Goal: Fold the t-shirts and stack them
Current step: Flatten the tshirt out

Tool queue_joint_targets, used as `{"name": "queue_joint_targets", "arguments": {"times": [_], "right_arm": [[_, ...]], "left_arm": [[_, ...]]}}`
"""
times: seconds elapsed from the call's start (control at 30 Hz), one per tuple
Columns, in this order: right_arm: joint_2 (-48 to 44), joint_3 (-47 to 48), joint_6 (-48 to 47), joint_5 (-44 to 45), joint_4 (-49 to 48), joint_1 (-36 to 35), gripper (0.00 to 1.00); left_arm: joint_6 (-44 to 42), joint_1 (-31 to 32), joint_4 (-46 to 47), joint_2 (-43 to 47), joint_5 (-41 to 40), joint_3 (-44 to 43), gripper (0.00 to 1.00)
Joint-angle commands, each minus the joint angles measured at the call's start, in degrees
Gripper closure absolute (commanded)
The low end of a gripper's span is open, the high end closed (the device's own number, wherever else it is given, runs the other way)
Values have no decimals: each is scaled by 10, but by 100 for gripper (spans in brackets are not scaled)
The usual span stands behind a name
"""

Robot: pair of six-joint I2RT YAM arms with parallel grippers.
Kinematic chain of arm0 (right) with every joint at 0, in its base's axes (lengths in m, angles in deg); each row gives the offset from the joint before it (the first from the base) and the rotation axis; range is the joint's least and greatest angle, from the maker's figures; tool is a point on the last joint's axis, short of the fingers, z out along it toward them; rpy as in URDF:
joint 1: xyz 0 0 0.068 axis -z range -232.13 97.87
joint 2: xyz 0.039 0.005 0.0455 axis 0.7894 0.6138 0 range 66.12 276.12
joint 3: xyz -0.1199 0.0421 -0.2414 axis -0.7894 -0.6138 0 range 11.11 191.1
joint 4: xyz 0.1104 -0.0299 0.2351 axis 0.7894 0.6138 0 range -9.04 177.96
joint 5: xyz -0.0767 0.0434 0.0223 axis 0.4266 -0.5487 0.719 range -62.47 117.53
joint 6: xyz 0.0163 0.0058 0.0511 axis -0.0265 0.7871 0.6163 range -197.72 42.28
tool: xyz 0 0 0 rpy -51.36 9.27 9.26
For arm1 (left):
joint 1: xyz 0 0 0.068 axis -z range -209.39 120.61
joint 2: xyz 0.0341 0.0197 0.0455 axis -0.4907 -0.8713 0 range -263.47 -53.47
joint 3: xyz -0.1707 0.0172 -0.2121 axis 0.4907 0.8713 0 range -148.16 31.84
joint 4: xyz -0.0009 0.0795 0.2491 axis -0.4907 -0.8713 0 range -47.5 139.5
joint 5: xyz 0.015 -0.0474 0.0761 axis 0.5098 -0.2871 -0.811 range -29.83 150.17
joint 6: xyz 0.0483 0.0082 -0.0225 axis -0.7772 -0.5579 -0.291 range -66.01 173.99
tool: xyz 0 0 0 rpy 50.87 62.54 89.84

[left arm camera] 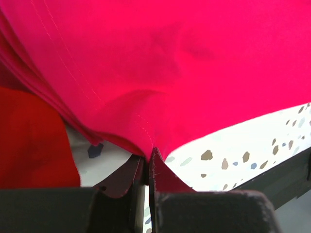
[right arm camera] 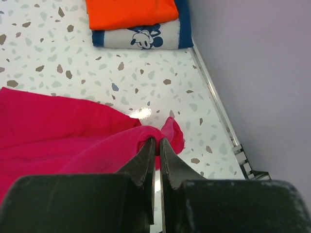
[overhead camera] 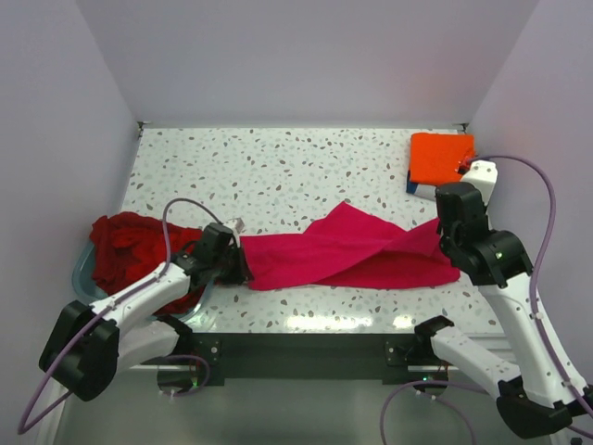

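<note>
Currently I am holding one magenta shirt (overhead camera: 347,248), left gripper (left arm camera: 148,155) and right gripper (right arm camera: 158,143) each clenching an end, one orange shirt (overhead camera: 442,158) lying on one navy shirt (right arm camera: 141,38), far-right corner.

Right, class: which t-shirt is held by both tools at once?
The magenta-pink t-shirt, pinched at its ends by the left tool and right tool. The orange t-shirt lies folded on the navy t-shirt; the dark red t-shirts lie heaped.

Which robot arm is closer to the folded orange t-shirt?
Right. The right gripper pinches the magenta t-shirt just in front of the orange t-shirt; the left gripper pinches its opposite end, beside the dark red shirts.
</note>
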Motion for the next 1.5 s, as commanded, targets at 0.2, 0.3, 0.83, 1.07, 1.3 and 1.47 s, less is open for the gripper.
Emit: {"name": "queue_joint_targets", "arguments": {"times": [0.2, 0.3, 0.83, 1.07, 1.3, 1.47], "right_arm": [[-13, 1, 17, 5, 1, 3, 100], [-15, 3, 15, 9, 4, 3, 100], [-19, 0, 23, 7, 10, 2, 100], [-20, -2, 25, 3, 9, 3, 100], [-20, 8, 20, 6, 13, 3, 100], [-6, 34, 7, 4, 9, 3, 100]], "left_arm": [[24, 59, 43, -27, -22, 18, 73], [26, 62, 36, -29, -31, 21, 59], [56, 79, -9, 26, -61, 35, 58], [61, 79, -17, 55, -43, 45, 84], [64, 79, -24, 73, -33, 43, 100], [56, 78, -47, 95, -43, -15, 100]]}}
